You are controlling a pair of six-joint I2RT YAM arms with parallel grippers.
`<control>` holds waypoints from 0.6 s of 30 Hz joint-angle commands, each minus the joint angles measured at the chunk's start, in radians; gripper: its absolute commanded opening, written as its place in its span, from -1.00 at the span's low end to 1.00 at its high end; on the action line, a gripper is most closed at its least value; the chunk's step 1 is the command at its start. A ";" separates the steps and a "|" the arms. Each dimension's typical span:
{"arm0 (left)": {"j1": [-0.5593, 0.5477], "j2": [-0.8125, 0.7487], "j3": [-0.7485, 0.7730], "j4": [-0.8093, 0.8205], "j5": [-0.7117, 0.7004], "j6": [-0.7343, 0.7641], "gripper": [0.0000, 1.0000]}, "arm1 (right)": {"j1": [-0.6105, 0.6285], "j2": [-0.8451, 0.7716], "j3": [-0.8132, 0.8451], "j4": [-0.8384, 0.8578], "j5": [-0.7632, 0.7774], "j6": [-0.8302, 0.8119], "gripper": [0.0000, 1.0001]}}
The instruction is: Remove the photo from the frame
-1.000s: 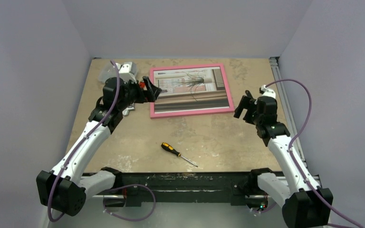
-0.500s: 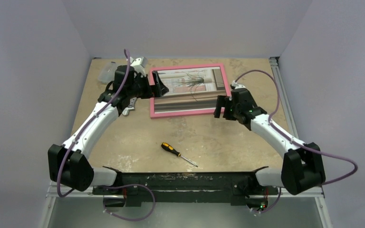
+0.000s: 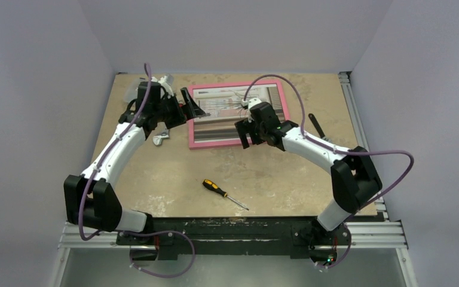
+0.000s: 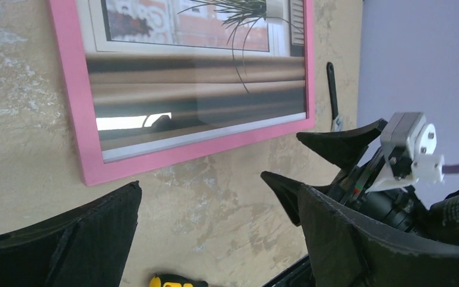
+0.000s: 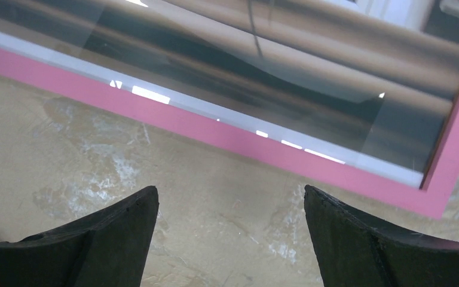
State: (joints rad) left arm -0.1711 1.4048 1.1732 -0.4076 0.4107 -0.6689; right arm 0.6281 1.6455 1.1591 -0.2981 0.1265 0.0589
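- Now I see the frame [image 3: 212, 144] face up, far on the table [image 3: 263, 179].
- My left gripper [image 3: 192, 106] is by its left edge, fingers apart.
- My right gripper [image 3: 243, 131], over its near edge, is also spread.

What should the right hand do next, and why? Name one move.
Probably lower the right hand onto the near edge of the frame and close. The frame lies face up, and the open hand hovers just short of that edge.

Soft even overhead light; faint shadows; white glare patches on frame [image 5: 233, 142] glass; wrist-view foregrounds slightly blurred
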 commanded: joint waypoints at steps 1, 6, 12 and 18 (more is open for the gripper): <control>0.052 0.020 -0.015 0.042 0.100 -0.119 1.00 | 0.028 0.069 0.120 0.046 -0.115 -0.273 0.59; 0.062 0.036 -0.024 0.041 0.119 -0.156 1.00 | 0.052 0.143 0.183 0.027 -0.232 -0.478 0.54; 0.073 0.088 -0.028 0.058 0.191 -0.209 0.96 | 0.059 0.226 0.262 -0.032 -0.274 -0.607 0.48; 0.084 0.112 -0.046 0.090 0.224 -0.243 0.94 | 0.074 0.306 0.330 -0.096 -0.241 -0.672 0.28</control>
State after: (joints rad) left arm -0.1017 1.5143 1.1393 -0.3714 0.5827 -0.8734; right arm 0.6899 1.9278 1.4208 -0.3428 -0.1047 -0.5224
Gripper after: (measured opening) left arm 0.974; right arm 0.671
